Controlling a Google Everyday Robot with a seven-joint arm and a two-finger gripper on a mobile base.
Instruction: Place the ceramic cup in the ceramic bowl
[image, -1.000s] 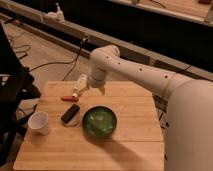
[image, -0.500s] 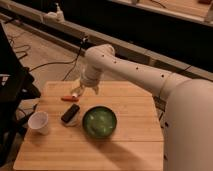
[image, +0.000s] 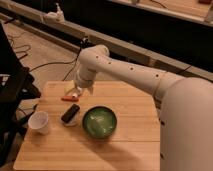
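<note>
The white ceramic cup (image: 39, 121) stands upright near the left edge of the wooden table (image: 130, 145). The dark-green ceramic bowl (image: 99, 122) sits near the table's middle, to the cup's right, with nothing in it. My gripper (image: 75, 91) hangs from the white arm (image: 125, 70) over the table's back left part, above an orange-red item. It is well behind and to the right of the cup and holds neither cup nor bowl.
A black rectangular object (image: 70, 113) lies between cup and bowl. An orange-red item (image: 69, 99) lies under the gripper. A black chair (image: 12, 95) stands left of the table. A ledge with a white bottle (image: 59, 12) runs behind.
The arm has shifted a little further left, keeping the gripper over the table's back left part. Cup and bowl have not moved.
</note>
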